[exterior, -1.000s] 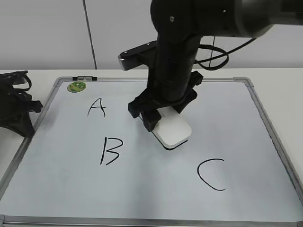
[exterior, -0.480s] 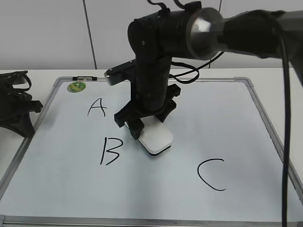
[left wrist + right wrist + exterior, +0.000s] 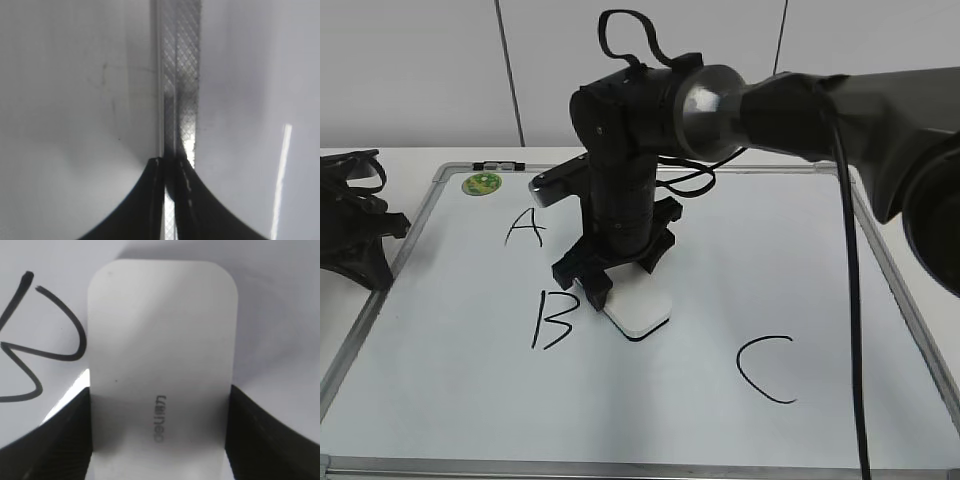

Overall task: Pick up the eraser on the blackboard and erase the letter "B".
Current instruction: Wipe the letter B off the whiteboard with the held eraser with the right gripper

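Right hand (image 3: pixel 610 292) grips the eraser (image 3: pixel 638 312) just beside the letter "B" (image 3: pixel 553 319); best pressed flat on the whiteboard (image 3: pixel 840 300), swept sideways across every stroke

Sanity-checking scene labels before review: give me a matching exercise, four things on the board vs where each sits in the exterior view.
Things:
1. eraser
2. letter "B"
3. green magnet
4. letter "C"

Places:
a. top-left corner of the whiteboard
b. lower right of the board
c. held in the right pincer, mid-board
d. just left of the eraser, under the "A"

Pairs: 1-c, 2-d, 3-a, 4-b
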You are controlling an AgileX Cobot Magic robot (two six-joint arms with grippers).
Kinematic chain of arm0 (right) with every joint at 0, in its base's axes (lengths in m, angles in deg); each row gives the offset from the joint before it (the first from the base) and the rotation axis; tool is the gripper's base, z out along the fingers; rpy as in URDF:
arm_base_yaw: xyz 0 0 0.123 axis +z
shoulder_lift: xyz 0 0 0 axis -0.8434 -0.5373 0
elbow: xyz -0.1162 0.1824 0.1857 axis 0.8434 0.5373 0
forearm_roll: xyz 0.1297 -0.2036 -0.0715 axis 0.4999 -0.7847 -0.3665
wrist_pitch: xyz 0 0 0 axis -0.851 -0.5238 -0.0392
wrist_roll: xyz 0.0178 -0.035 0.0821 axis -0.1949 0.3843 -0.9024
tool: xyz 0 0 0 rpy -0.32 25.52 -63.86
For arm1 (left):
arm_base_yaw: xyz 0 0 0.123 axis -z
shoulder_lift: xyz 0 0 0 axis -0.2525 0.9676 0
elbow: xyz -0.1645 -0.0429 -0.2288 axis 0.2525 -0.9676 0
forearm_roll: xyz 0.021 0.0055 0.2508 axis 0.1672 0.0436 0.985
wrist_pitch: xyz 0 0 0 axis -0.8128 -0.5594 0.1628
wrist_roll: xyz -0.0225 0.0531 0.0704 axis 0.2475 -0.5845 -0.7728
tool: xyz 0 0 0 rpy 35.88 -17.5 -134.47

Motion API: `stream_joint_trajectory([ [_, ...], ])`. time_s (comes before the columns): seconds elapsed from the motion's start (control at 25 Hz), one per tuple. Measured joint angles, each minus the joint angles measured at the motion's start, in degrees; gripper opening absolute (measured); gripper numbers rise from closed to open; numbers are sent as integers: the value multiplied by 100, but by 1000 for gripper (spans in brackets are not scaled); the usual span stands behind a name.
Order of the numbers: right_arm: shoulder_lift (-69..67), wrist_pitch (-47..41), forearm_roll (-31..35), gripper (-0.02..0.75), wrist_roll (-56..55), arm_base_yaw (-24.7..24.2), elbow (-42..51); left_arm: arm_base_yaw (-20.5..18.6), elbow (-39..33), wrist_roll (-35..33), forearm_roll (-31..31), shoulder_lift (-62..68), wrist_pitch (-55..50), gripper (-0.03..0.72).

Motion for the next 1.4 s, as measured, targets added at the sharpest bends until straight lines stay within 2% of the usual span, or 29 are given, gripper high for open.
stream_joint_trajectory([
  [0.24, -75, 6, -174, 546, 0, 196, -69, 0, 0, 0, 0, 0, 0, 11],
  [0.72, -143, 217, 57, 546, 97, 1259, -114, 0, 0, 0, 0, 0, 0, 10],
  [1.08, -204, 115, -79, 546, 85, 1262, -279, 0, 0, 0, 0, 0, 0, 11],
  [1.4, -261, 52, -194, 546, -47, 839, -421, 0, 0, 0, 0, 0, 19, 10],
])
